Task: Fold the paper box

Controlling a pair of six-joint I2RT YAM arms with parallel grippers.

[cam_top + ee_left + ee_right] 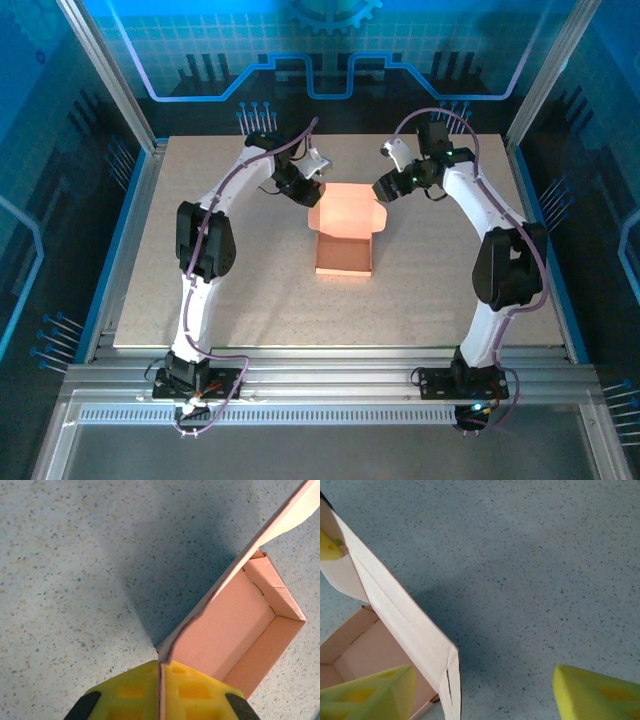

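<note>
The salmon-orange paper box [345, 250] lies mid-table as an open tray, its lid flap tilted up at the far side. My left gripper [308, 192] is at the flap's far left corner. In the left wrist view the yellow fingers [200, 690] of that gripper [162, 666] are shut on the flap's thin edge, with the tray [235, 625] beyond. My right gripper [385, 188] hovers at the flap's right corner, open. In the right wrist view the flap's pale corner [420, 635] sits between its spread fingers [375, 695], nearer the left one, touching neither.
The speckled grey tabletop [240, 290] spreads all around the box. Aluminium rails [330, 385] run along the near edge by the arm bases. Blue panel walls [60, 200] close in the sides and back.
</note>
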